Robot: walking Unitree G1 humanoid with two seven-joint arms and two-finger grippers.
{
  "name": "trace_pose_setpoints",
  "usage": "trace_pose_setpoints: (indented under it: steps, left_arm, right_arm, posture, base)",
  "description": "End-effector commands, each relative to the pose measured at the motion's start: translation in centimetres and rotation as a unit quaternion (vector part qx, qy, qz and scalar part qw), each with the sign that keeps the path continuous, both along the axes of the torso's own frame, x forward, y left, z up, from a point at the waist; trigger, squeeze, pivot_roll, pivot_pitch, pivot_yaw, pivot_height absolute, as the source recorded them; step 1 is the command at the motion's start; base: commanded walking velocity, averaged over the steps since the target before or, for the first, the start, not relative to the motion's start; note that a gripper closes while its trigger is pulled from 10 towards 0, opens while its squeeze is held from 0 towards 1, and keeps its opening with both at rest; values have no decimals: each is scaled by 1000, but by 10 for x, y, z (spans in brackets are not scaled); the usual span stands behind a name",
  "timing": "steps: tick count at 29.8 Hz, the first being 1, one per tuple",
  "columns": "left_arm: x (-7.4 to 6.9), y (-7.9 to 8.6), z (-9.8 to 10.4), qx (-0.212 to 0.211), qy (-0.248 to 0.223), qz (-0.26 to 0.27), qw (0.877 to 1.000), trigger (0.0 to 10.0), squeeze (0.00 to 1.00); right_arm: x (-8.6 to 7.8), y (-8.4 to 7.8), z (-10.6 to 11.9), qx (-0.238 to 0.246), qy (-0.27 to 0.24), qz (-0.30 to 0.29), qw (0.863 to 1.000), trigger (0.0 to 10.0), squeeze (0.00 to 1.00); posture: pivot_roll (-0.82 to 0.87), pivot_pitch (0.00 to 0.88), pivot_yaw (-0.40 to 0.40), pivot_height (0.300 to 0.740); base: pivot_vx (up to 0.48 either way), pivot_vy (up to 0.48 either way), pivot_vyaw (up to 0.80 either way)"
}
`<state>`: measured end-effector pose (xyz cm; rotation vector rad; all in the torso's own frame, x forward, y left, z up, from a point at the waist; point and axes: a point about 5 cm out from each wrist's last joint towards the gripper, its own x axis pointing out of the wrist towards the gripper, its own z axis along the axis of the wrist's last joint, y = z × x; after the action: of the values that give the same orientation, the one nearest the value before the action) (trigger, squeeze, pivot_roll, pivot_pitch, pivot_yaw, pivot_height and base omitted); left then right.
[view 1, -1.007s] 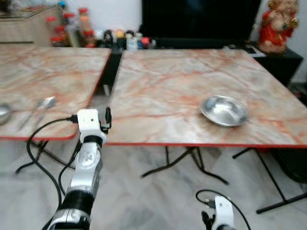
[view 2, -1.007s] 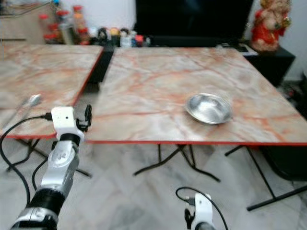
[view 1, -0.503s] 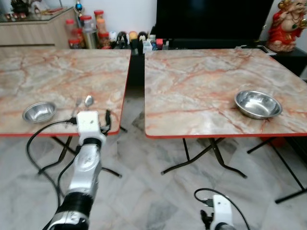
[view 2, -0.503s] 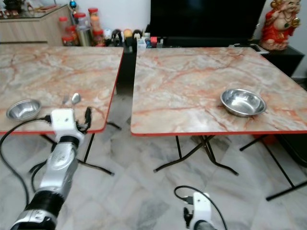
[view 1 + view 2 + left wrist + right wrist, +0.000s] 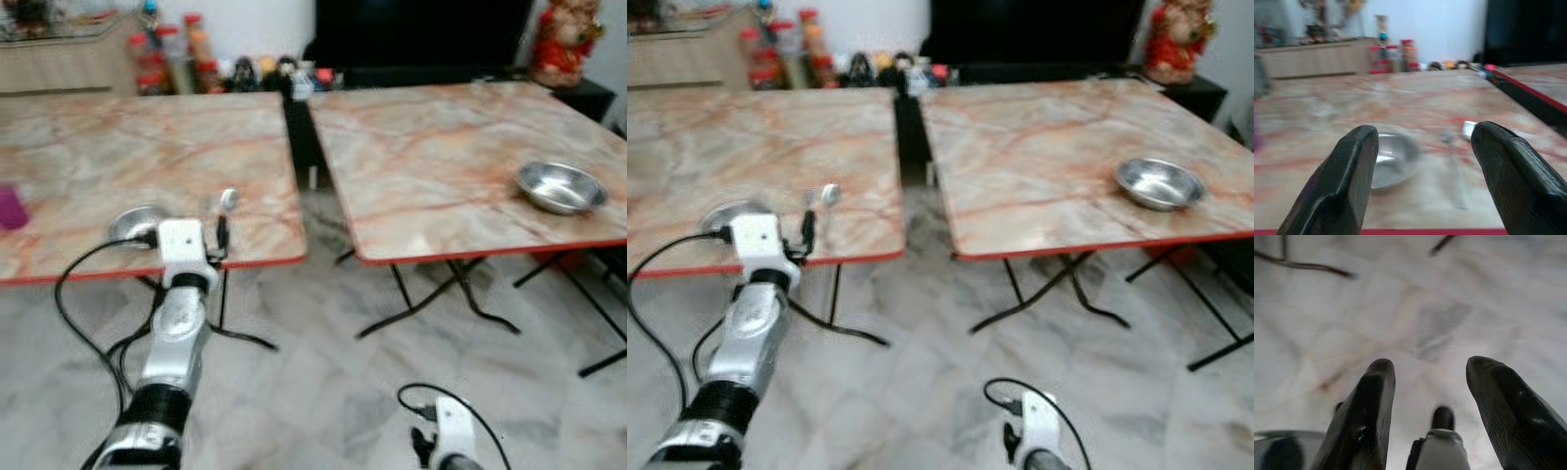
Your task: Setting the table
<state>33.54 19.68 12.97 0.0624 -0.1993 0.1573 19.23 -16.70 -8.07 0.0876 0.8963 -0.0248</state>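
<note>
A small steel bowl (image 5: pixel 132 223) and a spoon (image 5: pixel 227 201) lie near the front edge of the left marble table (image 5: pixel 147 147). My left gripper (image 5: pixel 221 235) is raised just in front of that edge. In the left wrist view it (image 5: pixel 1423 132) stands open, facing the bowl (image 5: pixel 1393 154) and the spoon (image 5: pixel 1467 129), with nothing between its fingers. A second steel bowl (image 5: pixel 558 186) sits on the right table (image 5: pixel 441 127). My right gripper (image 5: pixel 1430 363) hangs low and open over the floor.
A purple cup (image 5: pixel 10 208) stands on the left table. A narrow gap (image 5: pixel 304 147) separates the two tables, whose folding legs (image 5: pixel 431 304) spread beneath them. Bottles and jars (image 5: pixel 167 59) line the back, with a dark screen (image 5: pixel 421 34) and a red figurine (image 5: pixel 560 44).
The camera has swung left, so the whole scene slid right. The left table's bowl and spoon now lie right before my left gripper, and a purple cup has come into view.
</note>
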Motion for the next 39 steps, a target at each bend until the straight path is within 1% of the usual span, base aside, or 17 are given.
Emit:
trace_pose_setpoints:
  steps: [1,4,8,14,16,19,22,27,28,30,33,34,36,37,38,39]
  left_arm:
    - [3,-13,3,-4,-3,-17,1000,10000,0]
    - [4,-15,3,-6,-3,-18,1000,10000,0]
    - [4,-15,3,-6,-4,-18,1000,10000,0]
    - [5,-14,4,-3,-4,-17,1000,10000,0]
    - [5,-14,5,-15,-7,-17,1000,10000,0]
    - [6,-15,5,-11,-6,-25,1000,10000,0]
    - [5,-16,8,-17,-16,-30,999,10000,0]
    - [5,-15,4,-17,-3,-30,999,10000,0]
    - [4,-13,-2,-11,13,-30,999,10000,0]
    - [-1,-6,-21,2,55,-30,998,10000,0]
    - [-7,2,-35,9,86,-29,996,10000,0]
    - [-10,5,-43,15,103,-30,994,10000,0]
    - [-18,13,-58,32,138,-28,990,10000,0]
    - [-24,20,-70,29,162,-19,986,10000,0]
    - [-30,27,-81,38,194,-2,980,10000,0]
    - [-32,29,-84,42,203,3,978,10000,0]
  right_arm:
    - [1,-13,1,-14,-2,-12,1000,10000,0]
    - [1,-15,2,-14,-2,-21,1000,10000,0]
    - [2,-15,2,-14,-3,-18,1000,10000,0]
    - [2,-15,2,-13,-4,-18,1000,10000,0]
    - [3,-13,2,-11,-4,-15,1000,10000,0]
    - [3,-12,2,-10,-4,-13,1000,10000,0]
    - [3,-12,2,-9,-4,-12,1000,10000,0]
    - [2,-13,2,-11,-2,-10,1000,10000,0]
    - [1,-13,2,-12,-1,-8,1000,10000,0]
    - [0,-12,1,-12,0,-8,1000,10000,0]
    - [0,-11,1,-11,1,-7,1000,10000,0]
    - [-1,-11,1,-11,1,-8,1000,10000,0]
    - [-1,-11,1,-10,0,-11,1000,10000,0]
    - [-1,-10,1,-11,-1,-12,1000,10000,0]
    - [-1,-9,1,-12,-1,-11,1000,10000,0]
    - [-1,-9,0,-12,-1,-10,1000,10000,0]
  posture:
    - [22,0,-8,740]
    - [20,0,-10,740]
    - [16,0,-9,740]
    - [21,0,-9,740]
    - [22,0,-7,740]
    - [26,0,-10,740]
    - [26,0,-10,740]
    - [30,0,-13,740]
    - [32,0,-10,740]
    - [29,0,-4,740]
    - [28,0,2,740]
    - [27,0,6,740]
    - [27,0,6,740]
    - [29,0,12,740]
    - [29,0,12,740]
    - [30,0,15,740]
  base:
    - [0,480,0]
    - [0,480,0]
    - [0,397,0]
    - [0,0,0]
    - [0,0,0]
    - [0,0,0]
    - [0,0,0]
    - [0,0,0]
    - [0,0,0]
    - [0,0,0]
    - [0,0,0]
    - [0,0,0]
    - [0,0,0]
    - [0,0,0]
    - [292,0,0]
    - [307,0,0]
